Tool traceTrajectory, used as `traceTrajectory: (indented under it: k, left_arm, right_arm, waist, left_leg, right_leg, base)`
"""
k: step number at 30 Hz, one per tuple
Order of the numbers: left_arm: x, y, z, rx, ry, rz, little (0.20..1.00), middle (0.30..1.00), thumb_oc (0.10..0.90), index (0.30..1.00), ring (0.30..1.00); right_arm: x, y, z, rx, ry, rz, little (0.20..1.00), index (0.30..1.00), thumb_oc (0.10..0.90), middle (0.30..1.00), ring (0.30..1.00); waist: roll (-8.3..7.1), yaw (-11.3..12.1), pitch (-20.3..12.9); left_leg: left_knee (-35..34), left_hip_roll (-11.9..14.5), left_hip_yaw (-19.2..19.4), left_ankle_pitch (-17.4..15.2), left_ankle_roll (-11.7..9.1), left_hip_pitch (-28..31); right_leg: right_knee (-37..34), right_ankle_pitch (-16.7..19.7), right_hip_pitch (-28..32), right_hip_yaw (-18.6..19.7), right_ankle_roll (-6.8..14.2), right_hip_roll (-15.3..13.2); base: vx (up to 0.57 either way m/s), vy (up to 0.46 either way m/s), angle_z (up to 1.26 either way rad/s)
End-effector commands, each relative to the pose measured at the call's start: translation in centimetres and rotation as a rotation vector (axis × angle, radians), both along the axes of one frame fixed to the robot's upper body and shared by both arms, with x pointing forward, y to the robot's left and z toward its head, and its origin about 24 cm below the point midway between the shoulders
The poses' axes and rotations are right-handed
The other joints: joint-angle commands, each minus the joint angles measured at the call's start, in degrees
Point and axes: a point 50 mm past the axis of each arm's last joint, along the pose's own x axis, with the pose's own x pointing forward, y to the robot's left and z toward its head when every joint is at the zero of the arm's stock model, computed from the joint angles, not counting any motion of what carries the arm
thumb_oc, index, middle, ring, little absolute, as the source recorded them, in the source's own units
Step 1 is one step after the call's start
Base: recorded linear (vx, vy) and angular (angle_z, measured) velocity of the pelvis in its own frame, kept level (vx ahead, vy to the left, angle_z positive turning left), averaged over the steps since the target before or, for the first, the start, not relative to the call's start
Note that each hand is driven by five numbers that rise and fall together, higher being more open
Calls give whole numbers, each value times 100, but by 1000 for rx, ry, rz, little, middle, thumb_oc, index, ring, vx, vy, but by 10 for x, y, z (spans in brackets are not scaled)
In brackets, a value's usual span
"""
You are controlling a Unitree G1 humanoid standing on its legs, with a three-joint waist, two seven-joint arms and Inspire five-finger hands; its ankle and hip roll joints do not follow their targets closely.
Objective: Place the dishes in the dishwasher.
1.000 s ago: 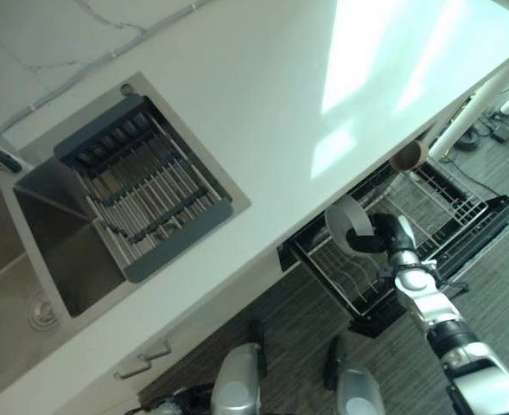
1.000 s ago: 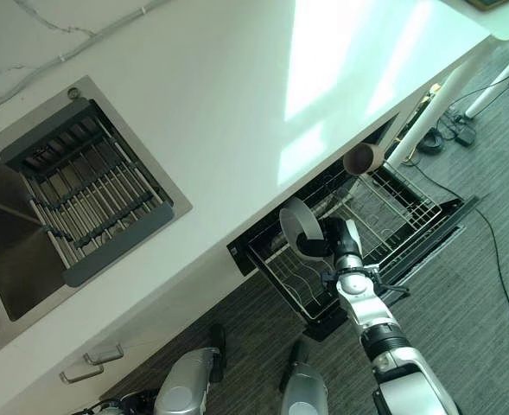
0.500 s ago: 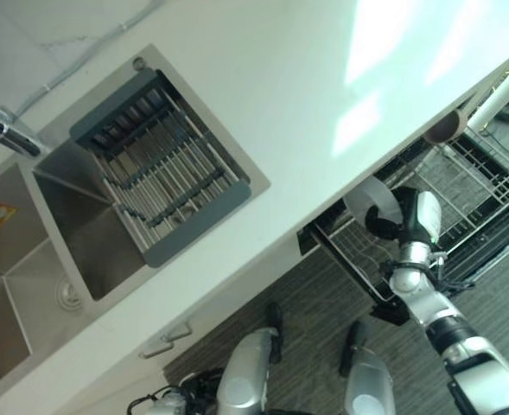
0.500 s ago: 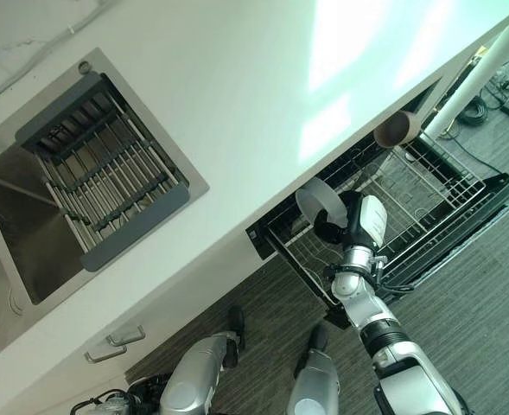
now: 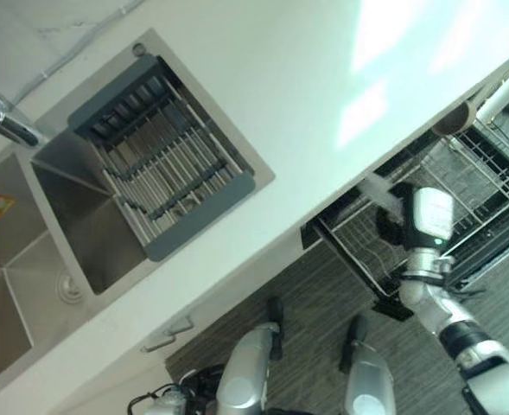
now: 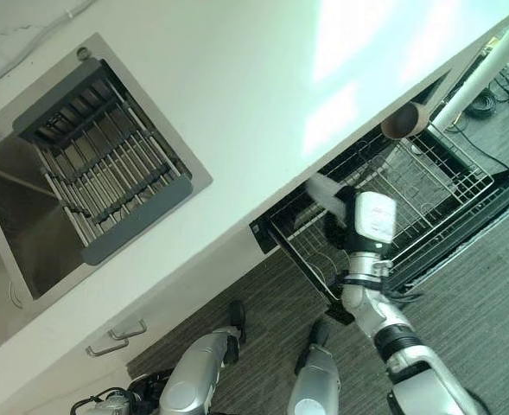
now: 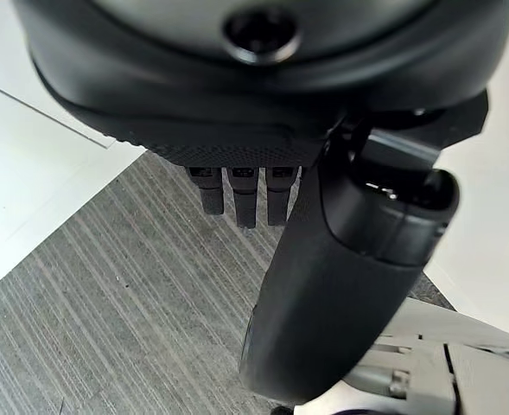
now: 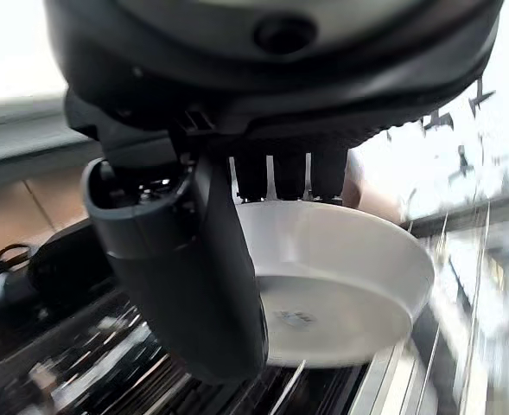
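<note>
**Dish held over pulled-out rack, right hand**

While the right hand (image 8: 194, 259) pinches a white dish (image 8: 340, 285) between thumb and fingers, the dish sits tilted at centre right of the head views, just above the near corner of the dishwasher rack (image 6: 427, 186). Rack is pulled out from under the countertop (image 6: 237, 95), whose edge runs diagonally across the frame. A brown cup (image 6: 407, 121) lies at the far side of the rack, close to the counter edge.

Left hand (image 7: 349, 285): fingers hang straight and relaxed over grey floor, holding nothing.

Step in hand, as judged: lowering the dish into the rack. To do it well:
- turn the dish on edge so it drops between the wire tines, not across them
- keep the pinch until the rim seats
- lower slowly; the tines are thin and would catch the rim

Edges and room:
- counter edge overhangs the rack's inner part, so approach from the open floor side, lower right of frame
- rack rim lies close below the dish
- the middle of the rack looks free
- sink (image 5: 55, 233) with drainer at upper left is well apart
</note>
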Motion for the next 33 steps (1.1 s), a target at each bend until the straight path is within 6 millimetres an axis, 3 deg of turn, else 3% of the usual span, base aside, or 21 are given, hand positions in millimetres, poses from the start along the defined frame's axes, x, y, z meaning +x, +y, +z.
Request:
traceTrajectory:
  k: [1,8,15,23,33]
  left_arm:
    - [-2,12,3,11,1,-34,900,900,800,900,900]
    - [-10,9,-1,7,28,-37,900,900,800,900,900]
    - [-9,8,-1,8,33,-41,900,900,800,900,900]
    - [-1,1,1,-14,5,-53,900,900,800,900,900]
    - [14,-9,7,-44,-49,-106,900,900,800,900,900]
  right_arm:
    - [12,-5,91,20,-463,28,300,300,400,300,300]
    - [-1,1,99,71,-612,81,300,300,400,300,300]
    - [2,4,91,96,-518,75,300,300,400,300,300]
    - [18,0,83,124,-376,43,300,300,400,300,300]
    - [35,-2,111,98,-370,7,300,300,400,300,300]
  waist:
    - [-111,-34,-147]
    - [-77,-126,-157]
    - [-38,-159,-116]
    - [203,-57,-56]
    - [538,190,-56]
  left_leg:
    - [479,94,-436,-1004,-80,220]
    - [479,92,-415,-1038,-71,285]
    - [479,63,-417,-1041,-68,282]
    - [479,14,-504,-906,-41,-92]
    - [479,-22,-597,-629,-41,-829]
  right_leg:
    - [284,-566,181,99,-144,97]
    - [284,-594,204,130,-165,134]
    - [284,-596,189,151,-167,130]
    - [284,-500,-114,87,-200,123]
    - [685,-550,-865,47,-226,72]
  base:
    - [53,-8,0]
    - [36,8,-4]
    - [0,0,0]
    - [-11,15,1]
    - [-34,31,2]
